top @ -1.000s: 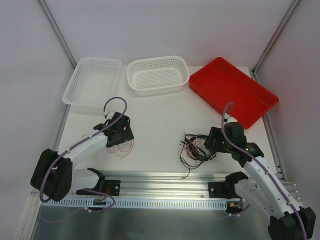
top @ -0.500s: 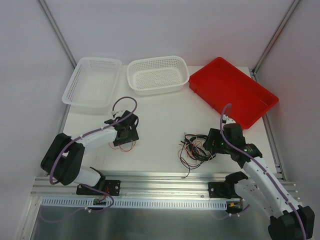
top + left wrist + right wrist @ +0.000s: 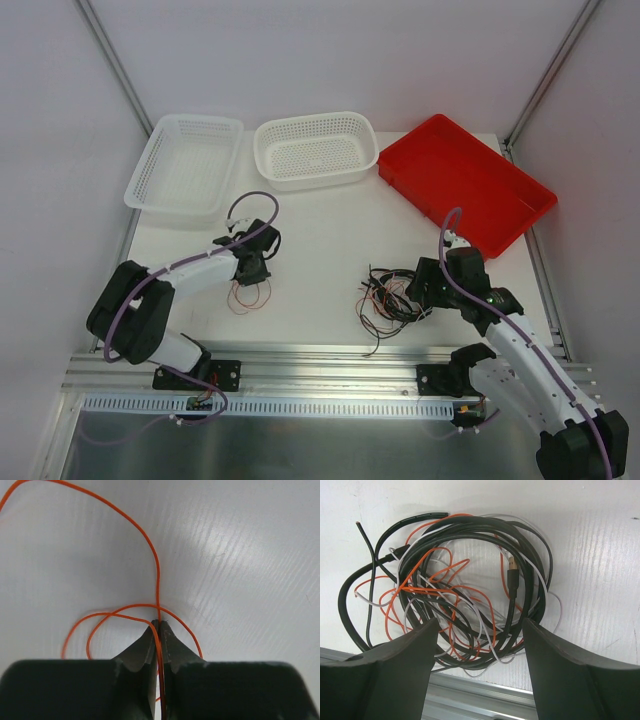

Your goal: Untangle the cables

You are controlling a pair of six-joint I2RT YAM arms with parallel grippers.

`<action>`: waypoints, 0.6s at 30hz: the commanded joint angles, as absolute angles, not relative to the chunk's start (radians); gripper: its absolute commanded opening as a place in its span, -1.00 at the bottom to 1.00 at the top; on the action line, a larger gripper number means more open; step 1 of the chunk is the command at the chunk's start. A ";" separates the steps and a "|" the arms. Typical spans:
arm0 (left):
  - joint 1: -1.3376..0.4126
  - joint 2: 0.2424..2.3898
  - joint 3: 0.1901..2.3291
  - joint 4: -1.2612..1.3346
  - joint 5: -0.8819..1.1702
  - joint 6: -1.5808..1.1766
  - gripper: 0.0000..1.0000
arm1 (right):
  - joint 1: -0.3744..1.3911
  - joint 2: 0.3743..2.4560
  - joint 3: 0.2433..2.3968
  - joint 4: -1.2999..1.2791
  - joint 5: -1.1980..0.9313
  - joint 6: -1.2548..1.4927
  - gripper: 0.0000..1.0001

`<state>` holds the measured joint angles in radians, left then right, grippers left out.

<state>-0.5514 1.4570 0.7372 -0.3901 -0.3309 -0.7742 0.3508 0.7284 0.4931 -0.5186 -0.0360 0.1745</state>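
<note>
Pressing tightly together, the jaws of my left gripper are clamping a single orange wire, which is running up from between the tips and curving away across the white table. Its loose loops are lying just beside the tips, on the left half of the table and well apart from the main tangle. I judge this strand is already free, and that I am gripping it near a loop so it lifts without snagging.

My right gripper is hovering with its jaws standing apart and nothing between them, over the knot of black, white and orange cables lying on the right side near the front rail. I am holding it wide there, I judge, to be ready for the next strand. A black cord with a gold-coloured plug is lying across the heap, and thicker black loops are ringing the thinner wires, so those probably need to come off first.

Two white baskets and a red tray are waiting along the far edge, likely for sorting.
</note>
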 commanded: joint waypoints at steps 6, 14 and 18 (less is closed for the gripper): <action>-0.571 1.246 0.724 -0.408 -0.272 -0.758 -1.00 | 0.356 0.721 0.495 -0.503 -0.043 0.161 0.43; -0.568 1.048 0.966 -0.581 -0.287 -0.655 -1.00 | 0.356 0.703 0.502 -0.520 -0.054 0.163 0.43; -0.568 1.045 1.194 -0.667 -0.278 -0.583 -1.00 | 0.356 0.698 0.497 -0.519 -0.058 0.166 0.43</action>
<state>-0.5636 1.0626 1.0504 -0.5838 -0.2874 -0.6666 0.3515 0.7136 0.4931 -0.5209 -0.0425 0.1745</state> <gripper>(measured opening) 0.025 0.714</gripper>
